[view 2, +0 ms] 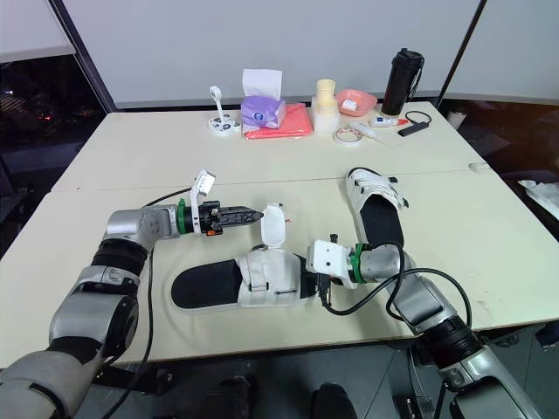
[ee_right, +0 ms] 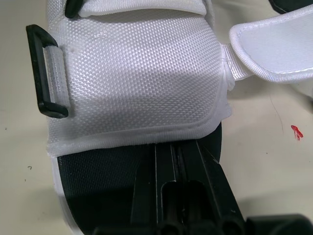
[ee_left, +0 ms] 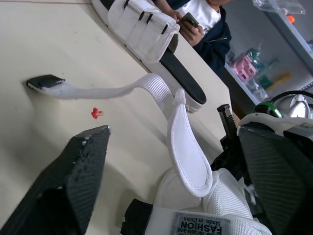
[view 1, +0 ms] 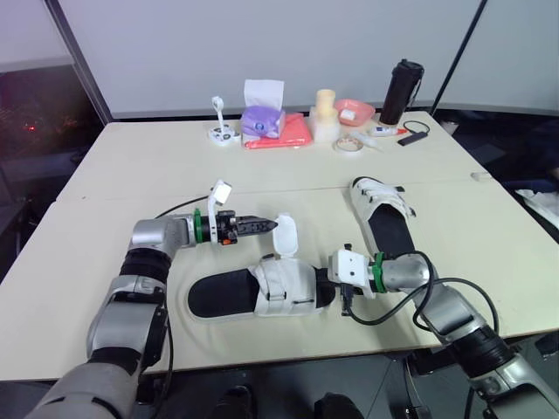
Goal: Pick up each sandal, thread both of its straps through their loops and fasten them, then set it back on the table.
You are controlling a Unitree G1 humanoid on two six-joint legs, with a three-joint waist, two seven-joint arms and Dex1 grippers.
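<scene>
Two white sandals (view 1: pixel 223 295) (view 1: pixel 389 230) at centre frame, one black bottle (view 1: pixel 400 92) upper right, one tissue box (view 1: pixel 262 120), one pink bowl (view 1: pixel 354 111), one tape roll (view 1: pixel 348 145) up top.

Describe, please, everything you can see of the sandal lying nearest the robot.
The near sandal lies flat, sole down, near the table's front edge. It has a black footbed, a white sole rim and a white woven upper carrying a black rectangular loop. One white strap stands up unfastened beside the open left gripper, not gripped. The right gripper rests against its right-hand end.
</scene>
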